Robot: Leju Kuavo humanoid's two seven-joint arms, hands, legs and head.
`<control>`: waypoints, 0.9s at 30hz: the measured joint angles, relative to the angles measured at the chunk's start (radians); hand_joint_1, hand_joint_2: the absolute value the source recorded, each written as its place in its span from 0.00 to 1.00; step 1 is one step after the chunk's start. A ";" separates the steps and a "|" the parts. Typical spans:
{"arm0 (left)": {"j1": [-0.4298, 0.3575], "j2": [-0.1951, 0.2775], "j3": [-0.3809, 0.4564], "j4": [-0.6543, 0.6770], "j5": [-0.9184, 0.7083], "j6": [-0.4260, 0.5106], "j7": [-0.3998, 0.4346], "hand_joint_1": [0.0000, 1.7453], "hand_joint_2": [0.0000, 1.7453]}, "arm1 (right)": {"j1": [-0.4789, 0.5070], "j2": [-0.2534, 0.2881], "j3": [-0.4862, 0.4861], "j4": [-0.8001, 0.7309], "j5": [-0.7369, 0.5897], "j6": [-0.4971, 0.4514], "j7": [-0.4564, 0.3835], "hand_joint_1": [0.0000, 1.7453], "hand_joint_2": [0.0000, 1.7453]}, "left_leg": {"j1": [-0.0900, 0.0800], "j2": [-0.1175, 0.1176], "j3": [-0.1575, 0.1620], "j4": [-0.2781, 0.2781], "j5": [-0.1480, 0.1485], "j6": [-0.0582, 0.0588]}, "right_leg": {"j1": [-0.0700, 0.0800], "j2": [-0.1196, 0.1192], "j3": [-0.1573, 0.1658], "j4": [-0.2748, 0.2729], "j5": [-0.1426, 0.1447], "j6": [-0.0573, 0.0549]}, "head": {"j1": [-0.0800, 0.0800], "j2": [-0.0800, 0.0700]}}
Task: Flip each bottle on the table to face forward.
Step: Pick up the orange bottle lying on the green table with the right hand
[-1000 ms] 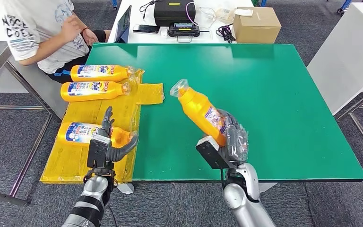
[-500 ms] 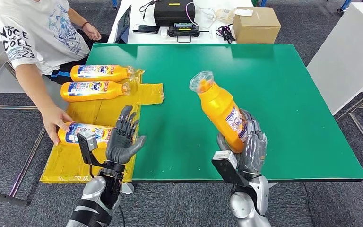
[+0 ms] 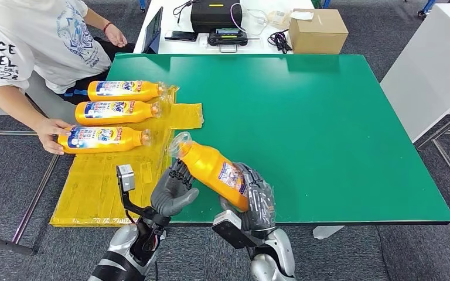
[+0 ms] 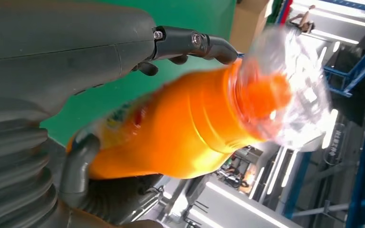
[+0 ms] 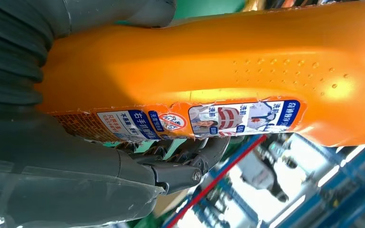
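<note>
**Bottle in hand, three laid out**

Nearest me: right hand (image 3: 256,202), fingers wrapped round the bottle (image 3: 214,170), tilted above the desk (image 3: 328,129) edge, cap toward the left hand (image 3: 173,193), whose spread fingers touch its neck; grip there, I cannot tell. Beyond, on the yellow sheet (image 3: 117,175): three bottles (image 3: 102,139) labels up, I judge done; a person's hand (image 3: 50,127) on the nearest. Held one left to place.

You see the left hand (image 4: 76,61) close against the orange bottle (image 4: 180,128), dark fingers (image 4: 195,42) reaching past its neck toward the clear cap (image 4: 290,90), with green tabletop (image 4: 119,90) behind it and a cardboard box (image 4: 247,23) beyond.
</note>
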 joint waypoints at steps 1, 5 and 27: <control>-0.002 0.006 -0.013 0.013 0.005 -0.014 0.005 0.00 1.00 | -0.009 0.011 0.024 0.039 -0.001 0.000 -0.004 1.00 1.00 | 0.000 0.000 0.000 0.000 0.000 0.000 | 0.000 0.000 0.000 0.000 0.000 0.000 | 0.000 0.000; -0.008 0.019 -0.035 0.049 -0.011 -0.015 0.007 0.00 1.00 | -0.037 0.025 0.073 0.113 0.006 -0.011 0.005 1.00 1.00 | 0.000 0.000 0.000 0.000 0.000 0.000 | 0.000 0.000 0.000 0.000 0.000 0.000 | 0.000 0.000; -0.043 0.026 -0.054 0.103 -0.188 0.168 -0.064 0.00 1.00 | -0.109 0.037 0.172 0.227 -0.001 0.075 0.045 1.00 1.00 | 0.000 0.000 0.000 0.000 0.000 0.000 | 0.000 0.000 0.000 0.000 0.000 0.000 | 0.000 0.000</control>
